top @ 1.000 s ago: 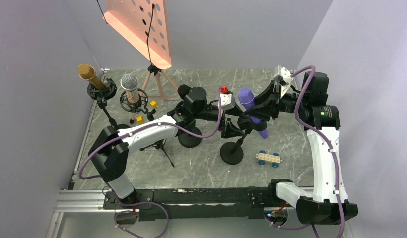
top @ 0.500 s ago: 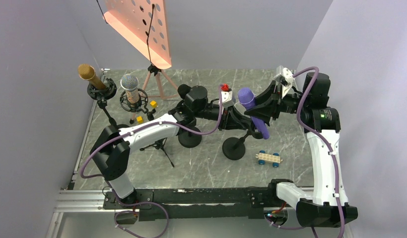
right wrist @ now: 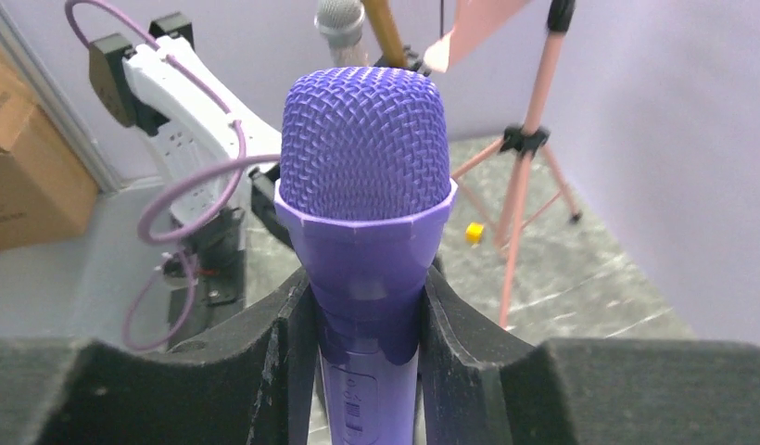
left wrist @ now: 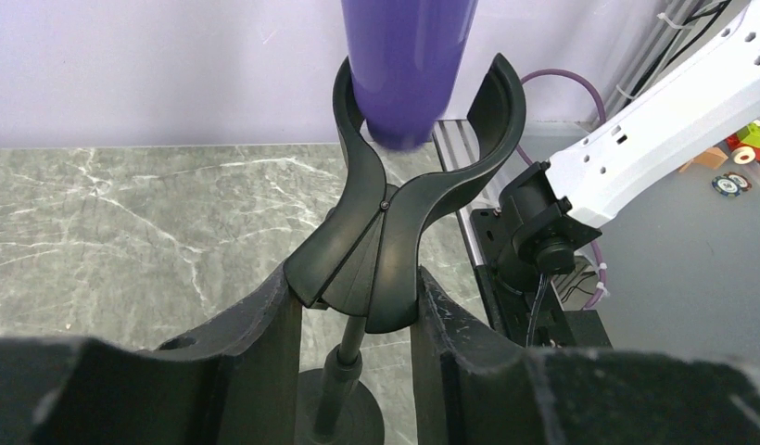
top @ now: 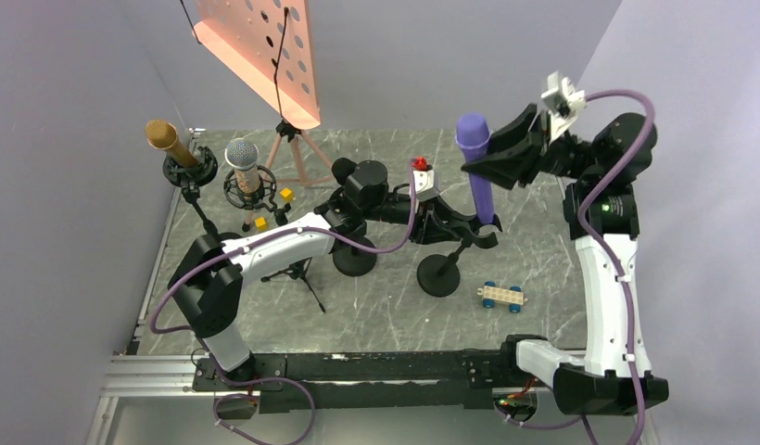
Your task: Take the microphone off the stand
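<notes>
The purple microphone [top: 475,171] hangs upright in the air, my right gripper [top: 487,159] shut on its body just below the mesh head [right wrist: 362,120]. In the right wrist view the fingers [right wrist: 288,357] press both sides of the handle. Its lower end [left wrist: 406,88] hangs at the mouth of the stand's black forked clip [left wrist: 395,218]; I cannot tell whether they touch. My left gripper [left wrist: 362,320] is shut on the clip's neck, fingers [left wrist: 455,348] against both sides. The stand's round base [top: 438,278] rests on the marble table.
At the far left stand a gold microphone [top: 163,139] and a silver microphone [top: 242,156] on tripod stands. A pink music stand [top: 265,56] is at the back. A toy block car [top: 502,295] lies right of the base. Yellow cubes [top: 285,194] and another round base [top: 355,261] sit near the left arm.
The right gripper has risen and swung back with the microphone, turning it upright and drawing it up from the clip. The left gripper has closed on the clip's neck.
</notes>
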